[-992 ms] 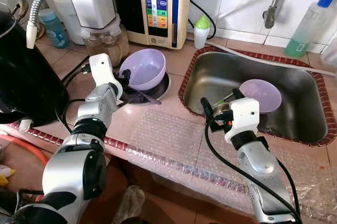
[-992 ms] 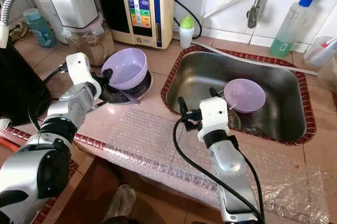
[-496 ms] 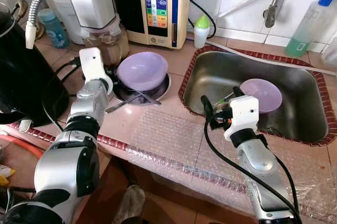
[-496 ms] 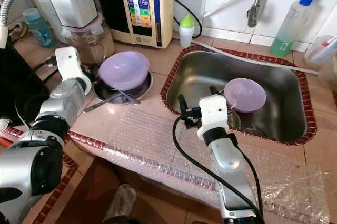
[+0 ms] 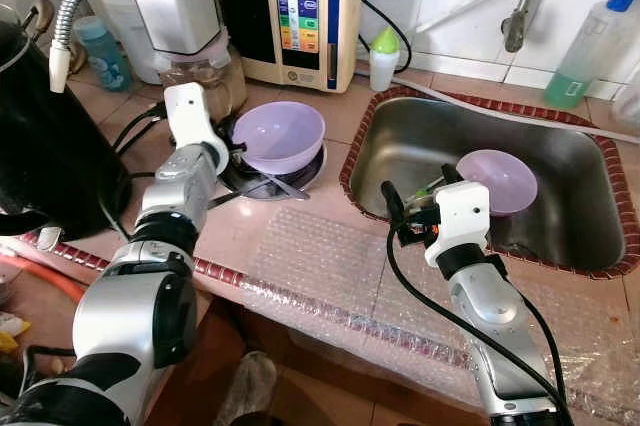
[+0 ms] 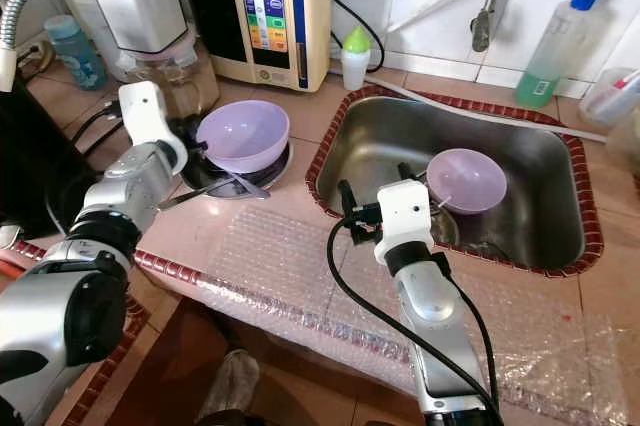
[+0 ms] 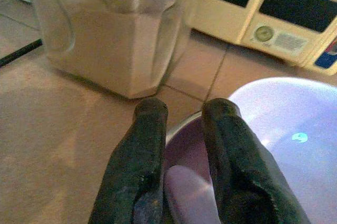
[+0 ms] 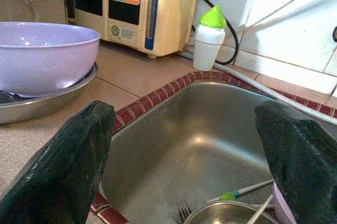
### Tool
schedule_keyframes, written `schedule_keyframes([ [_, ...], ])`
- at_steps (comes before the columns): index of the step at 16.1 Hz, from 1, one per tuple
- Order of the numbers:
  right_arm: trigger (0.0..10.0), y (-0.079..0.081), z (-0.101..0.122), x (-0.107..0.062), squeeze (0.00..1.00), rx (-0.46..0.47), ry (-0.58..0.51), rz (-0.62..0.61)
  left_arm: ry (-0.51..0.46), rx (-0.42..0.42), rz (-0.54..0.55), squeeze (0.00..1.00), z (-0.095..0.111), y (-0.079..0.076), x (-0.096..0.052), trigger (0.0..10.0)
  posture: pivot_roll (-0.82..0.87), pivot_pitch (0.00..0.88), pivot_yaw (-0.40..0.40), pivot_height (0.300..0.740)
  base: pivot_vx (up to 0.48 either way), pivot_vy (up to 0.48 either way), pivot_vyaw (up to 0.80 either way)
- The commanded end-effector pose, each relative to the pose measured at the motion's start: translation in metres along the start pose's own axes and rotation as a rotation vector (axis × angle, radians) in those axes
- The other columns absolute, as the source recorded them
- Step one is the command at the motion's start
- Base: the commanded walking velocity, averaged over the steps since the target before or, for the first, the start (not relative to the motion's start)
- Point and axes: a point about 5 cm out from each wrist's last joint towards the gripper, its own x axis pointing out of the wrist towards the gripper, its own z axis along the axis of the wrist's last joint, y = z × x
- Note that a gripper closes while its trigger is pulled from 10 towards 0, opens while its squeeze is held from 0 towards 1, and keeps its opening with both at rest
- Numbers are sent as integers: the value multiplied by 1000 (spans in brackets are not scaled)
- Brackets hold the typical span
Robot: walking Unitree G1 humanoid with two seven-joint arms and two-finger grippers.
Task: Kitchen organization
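Observation:
A lilac bowl [image 5: 284,135] stands level on a metal plate [image 5: 301,171] on the counter, left of the sink. My left gripper [image 5: 236,150] is at the bowl's left rim; in the left wrist view its fingers [image 7: 141,145] are apart, with the lilac rim behind the right one. A second lilac bowl [image 5: 498,180] lies tilted inside the steel sink [image 5: 400,151]. My right gripper [image 5: 414,208] hovers over the sink's near left corner, open, its fingers [image 8: 66,169] wide apart with nothing between them. Below it lies a small metal dish [image 8: 224,214] with a fork.
A water machine [image 5: 300,6], a blender jar [image 5: 200,76] and a black kettle [image 5: 45,146] crowd the back and left. A white green-capped bottle [image 5: 382,59] and a green bottle [image 5: 585,46] stand behind the sink. Bubble wrap [image 5: 330,256] covers the front counter.
The left gripper had the bowl tipped up on the plate; it has turned and set it level, moving slightly right. The right arm has not moved.

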Motion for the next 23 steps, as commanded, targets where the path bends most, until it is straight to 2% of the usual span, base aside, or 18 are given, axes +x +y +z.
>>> schedule_keyframes([
  [1, 10000, 1, -1, 2, 0, 2, -2, 4, -19, -26, -29, 1000, 11, -5, 2, 10000, -125, 15, 93, 740, 0, 0, 0],
  [3, 10000, 2, 0, 4, 0, 1, -7, 8, -20, -63, -54, 1000, 15, -8, 2, 10000, -124, 12, 91, 740, 0, 0, 0],
  [7, 10000, 1, 1, 7, 0, 0, -11, 9, -8, -60, -87, 1000, 14, -8, 1, 10000, -117, 9, 88, 740, 0, 0, 0],
  [8, 10000, 2, 1, 7, 0, 1, -13, 11, -48, -17, -5, 1000, 20, 4, 1, 10000, -117, 9, 90, 740, 0, 0, 0],
  [9, 10000, 2, 1, 8, 0, 1, -14, 12, -56, -19, 19, 1000, 22, 9, 0, 10000, -117, 10, 91, 740, 0, 0, 0],
  [10, 10000, 3, 0, 8, 0, 1, -13, 12, -42, -46, 2, 1000, 22, 8, 0, 10000, -117, 11, 91, 740, 0, 0, 0],
  [12, 10000, 4, 0, 7, 0, 2, -12, 13, -5, -36, 1, 1000, 18, 9, 0, 10000, -118, 11, 95, 740, 0, 0, 0],
  [14, 10000, 3, -1, 7, 0, 2, -11, 10, 22, -67, -8, 1000, 15, 8, 1, 10000, -119, 10, 97, 740, 0, 0, 0],
  [16, 10000, 3, -1, 7, 0, 3, -11, 8, 115, -100, -122, 1000, 4, -7, 1, 10000, -121, 5, 101, 740, 0, 0, 0],
  [18, 10000, 4, -2, 7, 0, 4, -9, 8, 144, -106, -140, 1000, 0, -8, 0, 10000, -119, 5, 105, 740, 0, 0, 0],
  [19, 10000, 4, -2, 7, 0, 4, -9, 8, 157, -100, -140, 690, -2, -7, 0, 10000, -119, 5, 106, 740, 0, 0, 0],
  [20, 10000, 5, -2, 6, 0, 6, -9, 8, 181, -84, -134, 0, -6, -2, -2, 10000, -117, 4, 108, 740, 0, 0, 0],
  [21, 10000, 5, -3, 6, 0, 7, -9, 8, 185, -83, -102, 0, -8, 6, -3, 10000, -115, 4, 110, 740, 0, 0, 0],
  [23, 10000, 6, -3, 6, 0, 7, -8, 9, 219, -141, -110, 0, -13, 12, -6, 10000, -109, 2, 112, 740, 0, 0, 0],
])
